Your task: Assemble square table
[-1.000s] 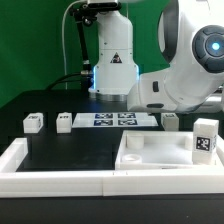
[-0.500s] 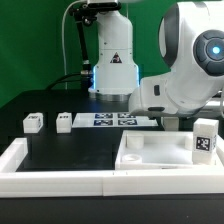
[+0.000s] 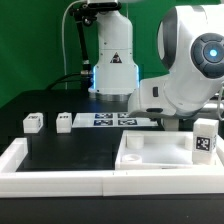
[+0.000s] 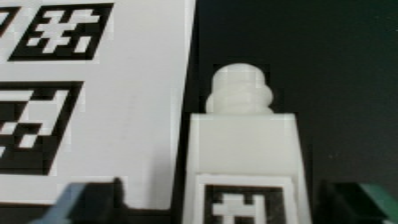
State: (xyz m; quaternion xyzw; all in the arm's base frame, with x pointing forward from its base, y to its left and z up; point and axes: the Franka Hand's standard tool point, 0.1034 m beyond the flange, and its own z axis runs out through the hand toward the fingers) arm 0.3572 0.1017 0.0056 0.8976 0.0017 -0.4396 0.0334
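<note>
We see the arm (image 3: 185, 95) sunk lower than a second ago, over the marker board (image 3: 110, 120). The square tabletop (image 3: 150, 158) carries one upright leg (image 3: 205, 142) inside its rim, at the exterior view's right. Our gripper (image 4: 214, 205) is released, fingers astride a pegged leg (image 4: 240, 140) lying just beside that board, a gap showing on one side.

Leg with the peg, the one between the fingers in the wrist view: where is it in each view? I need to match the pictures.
Exterior view: it is the small white block under the gripper; the arm hangs over the spot at the marker board's end on the exterior view's right.
Wrist view: the leg fills the middle, between the fingers, apart from both.
Shared landmark: the marker board, right beside the leg in the wrist view.
</note>
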